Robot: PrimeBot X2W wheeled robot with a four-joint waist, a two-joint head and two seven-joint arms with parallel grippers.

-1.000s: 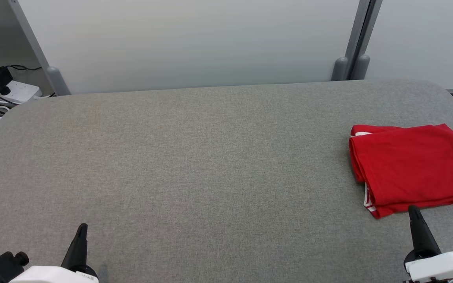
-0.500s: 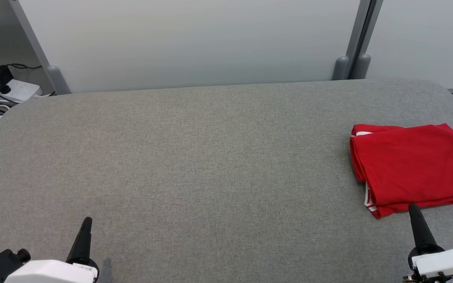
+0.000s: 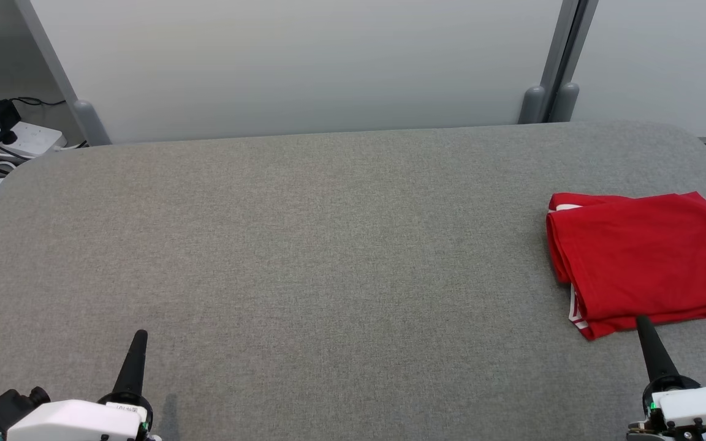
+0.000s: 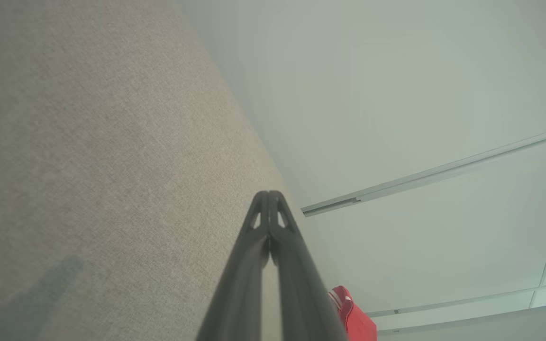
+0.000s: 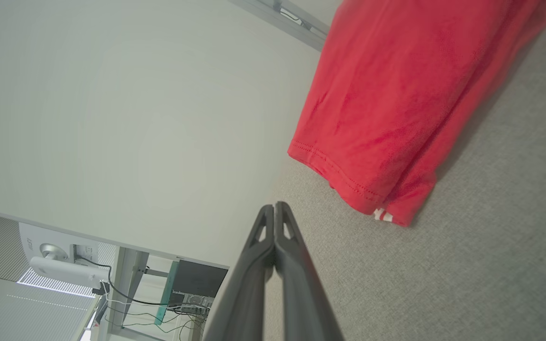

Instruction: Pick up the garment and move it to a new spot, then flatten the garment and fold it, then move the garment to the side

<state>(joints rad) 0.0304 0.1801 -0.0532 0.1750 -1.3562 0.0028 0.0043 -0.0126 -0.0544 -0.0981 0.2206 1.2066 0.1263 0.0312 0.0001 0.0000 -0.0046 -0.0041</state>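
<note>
1. Garment: red, folded into a compact stack on the right side of the grey table, well away from the middle. My read is that you're at or near the last step.
2. Right gripper: fingers pressed together, holding nothing. In the head view its tip overlaps the garment's near hem. The right wrist view puts the tip just beside the hemmed corner and apart from it. Can't tell its height over the table.
3. Left gripper: also closed tight and empty, over bare table at the near left, well apart from the garment.
4. Risk one: if you drift the right arm forward, the closed tip could catch the hem. That would drag the top layer and open the fold.
5. Risk two: the garment's right side runs to the frame edge in the head view, so you can't see its margin to the table edge. A sideways nudge from there could leave it hanging over, or off.
6. Risk three: if you regrasp, the layers sit stacked at the near-left corner by the white trim. A shallow pinch may take only the top layer and unfold it on lift.
7. Suggest pulling the right arm up and back, not across the cloth.
8. Power strip and its cables sit beyond the far-left corner. They only matter if you roll the base that way.
</note>
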